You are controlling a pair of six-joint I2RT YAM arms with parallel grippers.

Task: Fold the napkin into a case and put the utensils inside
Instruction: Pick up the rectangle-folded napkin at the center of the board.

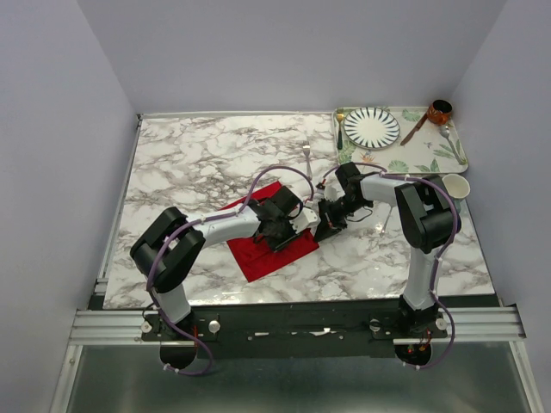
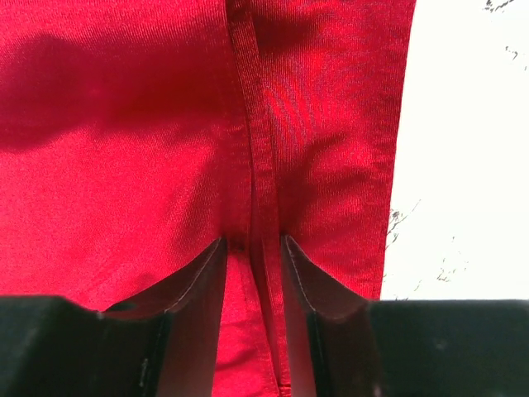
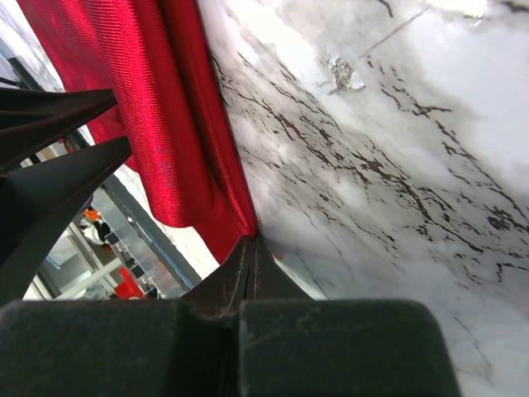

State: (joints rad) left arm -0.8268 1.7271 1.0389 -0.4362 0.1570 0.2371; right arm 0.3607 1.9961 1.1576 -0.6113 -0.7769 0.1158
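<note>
The red napkin (image 1: 258,249) lies folded on the marble table, slanting from upper left to lower right. My left gripper (image 1: 287,225) hovers low over its right part. In the left wrist view its fingers (image 2: 252,244) stand apart on either side of a hem running down the cloth (image 2: 124,124), gripping nothing. My right gripper (image 1: 324,221) is at the napkin's right edge. In the right wrist view its jaws (image 3: 252,240) are shut, pinching the edge of the cloth (image 3: 165,124). A silver fork (image 1: 306,153) lies on the table beyond both grippers.
A patterned tray (image 1: 452,155) at the back right holds a striped plate (image 1: 372,127), a gold spoon (image 1: 340,125), a wooden utensil (image 1: 415,129) and a brown cup (image 1: 440,110). A white cup (image 1: 456,186) stands beside my right arm.
</note>
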